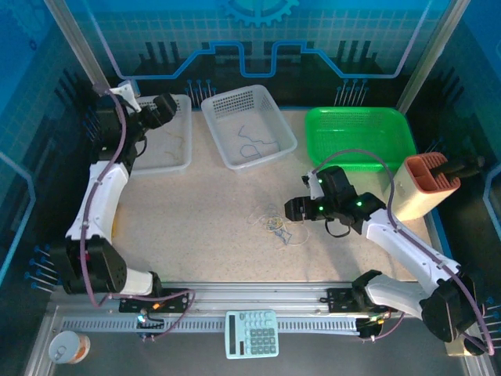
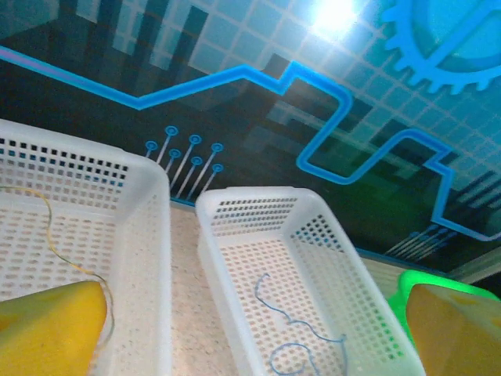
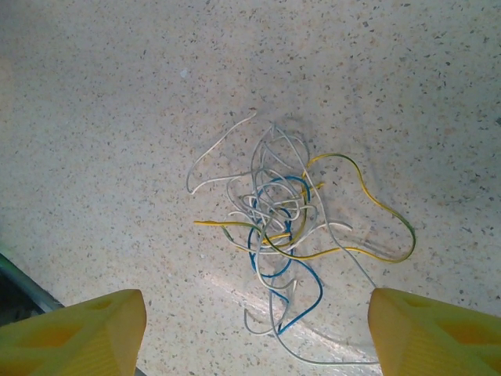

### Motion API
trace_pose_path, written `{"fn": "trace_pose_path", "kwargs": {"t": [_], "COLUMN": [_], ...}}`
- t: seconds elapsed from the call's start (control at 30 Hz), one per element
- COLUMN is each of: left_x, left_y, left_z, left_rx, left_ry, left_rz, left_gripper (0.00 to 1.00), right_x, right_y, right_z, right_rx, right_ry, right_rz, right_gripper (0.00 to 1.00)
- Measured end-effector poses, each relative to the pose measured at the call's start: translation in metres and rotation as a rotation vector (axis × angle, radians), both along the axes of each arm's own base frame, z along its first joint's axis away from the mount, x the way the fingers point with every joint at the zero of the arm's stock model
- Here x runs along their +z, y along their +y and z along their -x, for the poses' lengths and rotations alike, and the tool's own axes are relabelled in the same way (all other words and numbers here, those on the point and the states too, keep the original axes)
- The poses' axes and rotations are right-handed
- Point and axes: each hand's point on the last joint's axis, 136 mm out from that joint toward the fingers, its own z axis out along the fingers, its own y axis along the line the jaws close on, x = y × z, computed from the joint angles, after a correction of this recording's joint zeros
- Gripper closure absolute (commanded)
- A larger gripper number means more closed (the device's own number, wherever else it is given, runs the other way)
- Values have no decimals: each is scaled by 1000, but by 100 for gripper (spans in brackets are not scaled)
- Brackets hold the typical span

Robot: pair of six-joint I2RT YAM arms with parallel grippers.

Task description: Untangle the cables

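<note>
The tangle of cables (image 3: 286, 227) lies on the bare speckled table (image 3: 117, 117). Its whitish, yellow and blue strands are looped so closely at the middle that it is impossible to tell which passes over which, and one whitish strand runs out of sight behind the right-hand fingertip in the right wrist view. The right gripper (image 3: 254, 337) hangs just beside the knot, jaws spread with nothing between them, and its yellow fingertips (image 3: 86, 333) are cut off by the frame corners. Seen from above, the knot is faint and its colours are hard to tell. The left gripper (image 2: 250, 337) is released wide and empty over the gap between the left white basket (image 2: 78, 145) and the middle white basket (image 2: 250, 196). A tan-yellow cable (image 2: 49, 227) lies in the left one, its lower end hidden behind a fingertip. A blue-grey cable (image 2: 301, 329) curls in the middle one, its loops clipped by the frame edge. A corner of the green basket (image 2: 395, 294) shows beside the other fingertip.
</note>
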Motion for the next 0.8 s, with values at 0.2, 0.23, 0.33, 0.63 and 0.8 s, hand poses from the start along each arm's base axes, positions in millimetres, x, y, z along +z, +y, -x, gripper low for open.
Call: {"fn": "trace_pose_path", "kwargs": {"t": [0.2,0.23,0.33,0.63,0.8], "left_x": [15,15,7,-76,-115], "left_y": [-19,-22,-39,-127,-151], "left_z": [44,49,64,101,113], "left_rx": [-58,-66,-103,-286,-312], "left_ry": [-32,-34,-23,152,225], "left_rz": [92,100,123,129,128], "left_gripper": [1,1,1,1,1], "right_x": [-7,-11,-25,-37,-38], "right_y": [9,10,11,11,14], "right_z": [4,4,3,0,0], "right_rx": [33,39,49,52,56], "right_ry": [-13,-8,21,41,42], "right_rz": [48,60,99,131,132], "right_gripper": [26,27,30,37,42]}}
